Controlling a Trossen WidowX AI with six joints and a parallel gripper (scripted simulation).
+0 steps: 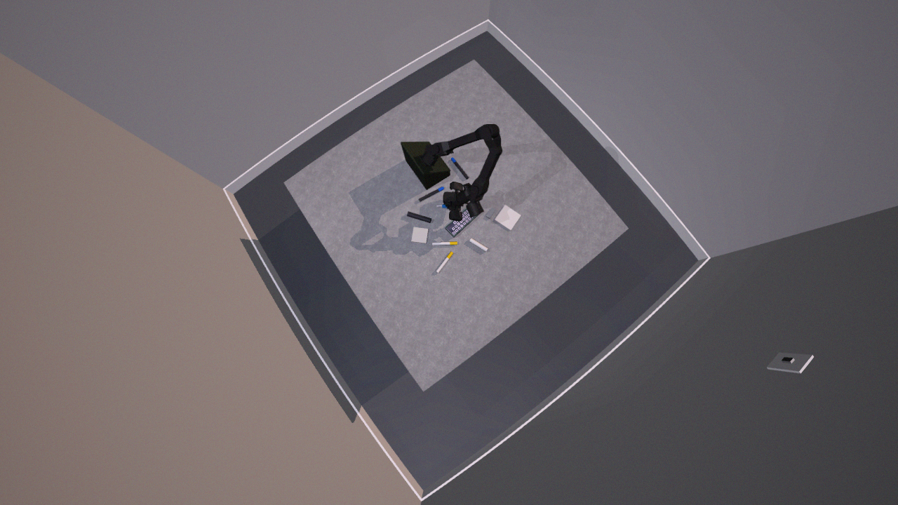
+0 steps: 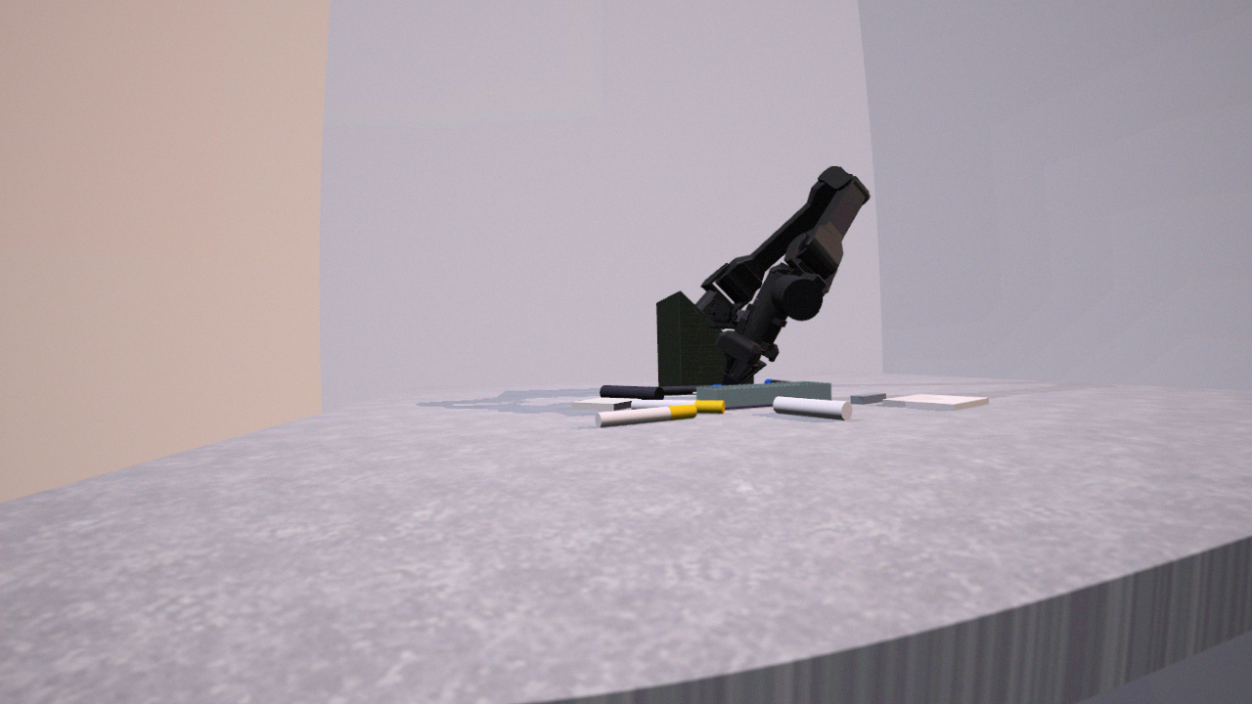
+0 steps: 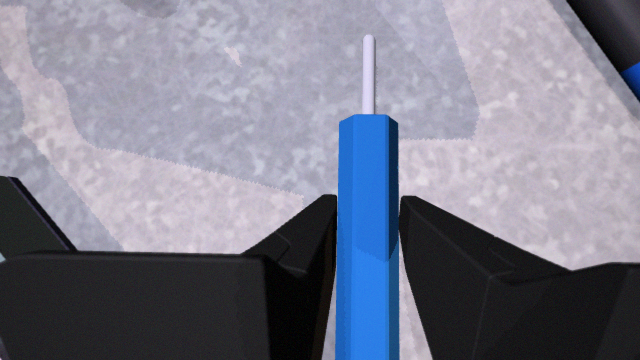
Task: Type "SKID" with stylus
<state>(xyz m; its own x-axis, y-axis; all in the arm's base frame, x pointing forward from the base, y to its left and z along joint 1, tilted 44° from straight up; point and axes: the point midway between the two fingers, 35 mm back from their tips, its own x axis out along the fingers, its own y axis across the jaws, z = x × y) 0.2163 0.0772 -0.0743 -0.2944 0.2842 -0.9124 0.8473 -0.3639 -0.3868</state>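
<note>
Blue stylus: pinched by end effector | pale tip: exposed | keyboard: near

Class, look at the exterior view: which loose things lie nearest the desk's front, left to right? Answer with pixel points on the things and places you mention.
White marker with yellow end (image 1: 443, 262) (image 2: 646, 416) → plain white cylinder (image 1: 478, 245) (image 2: 811, 408) → large pale square pad (image 1: 507, 217) (image 2: 935, 402)

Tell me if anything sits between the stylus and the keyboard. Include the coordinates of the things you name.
Nothing visible does: the gripper (image 1: 449, 207) (image 2: 728, 379) (image 3: 367, 209) is closed on the stylus (image 1: 444, 205) (image 3: 368, 165), right beside the keyboard (image 1: 460, 224) (image 2: 763, 395) (image 3: 25, 220), though the arm hides part of that gap from above.
</note>
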